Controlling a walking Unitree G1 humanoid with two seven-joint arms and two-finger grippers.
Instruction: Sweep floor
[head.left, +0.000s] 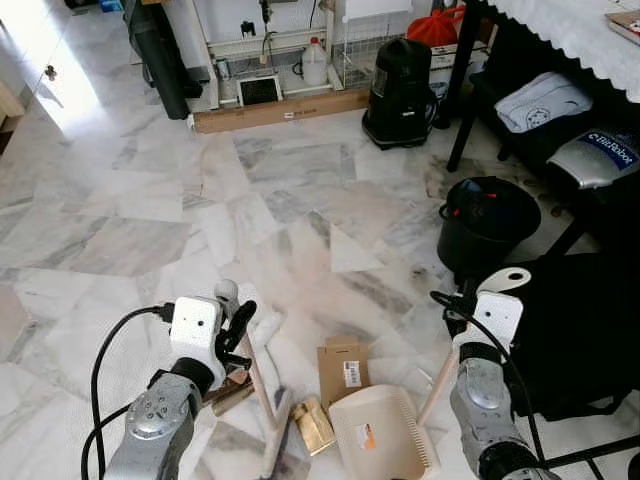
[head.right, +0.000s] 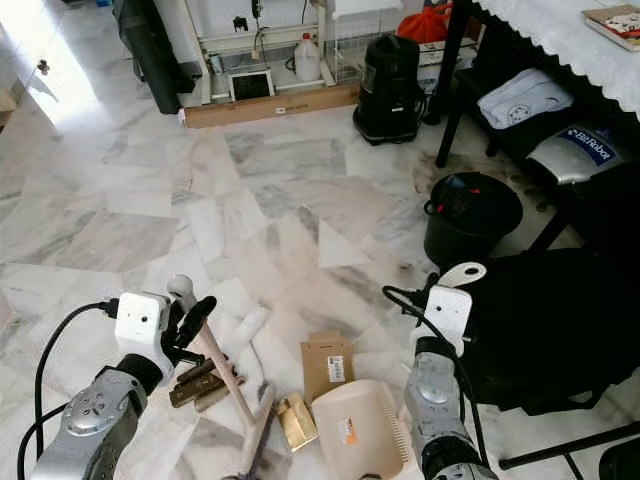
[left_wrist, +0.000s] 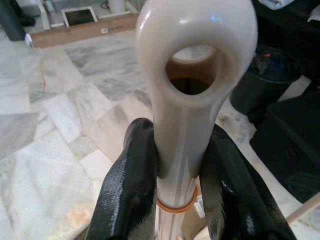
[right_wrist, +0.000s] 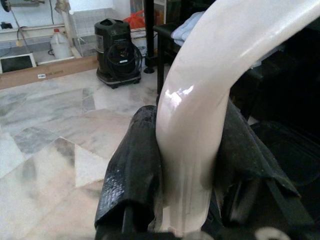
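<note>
1. Jaws, left gripper (left_wrist: 177, 185): both black fingers (left_wrist: 127, 192) pinch the cream broom handle (head.left: 262, 385) just below its looped end. Head views show the handle running from that grip down and toward the robot's right, ending at the brush head (head.left: 277, 430) on the marble floor (head.left: 150, 200).
2. Jaws, right gripper (right_wrist: 187, 170): pinched around the curved cream dustpan handle (head.left: 437, 385); the dustpan (head.left: 380, 430) sits tilted on the floor, mouth facing the brush.
3. Debris: flat brown cardboard piece (head.left: 342, 370) touching the pan's far edge; gold-coloured packet (head.left: 314, 425) lying between brush head and pan; white scrap (head.right: 248, 325) on the floor beside the broom handle.
4. Key relation (judgement): litter lies between the two tools, brush on its left, pan on its right. Sweep direction should be left to right, into the pan mouth. Left arm does the work; right arm only holds the pan.
5. Black bin (head.left: 485, 225) stands beyond the pan, on the robot's right, near the dark table (head.left: 480, 70).
</note>
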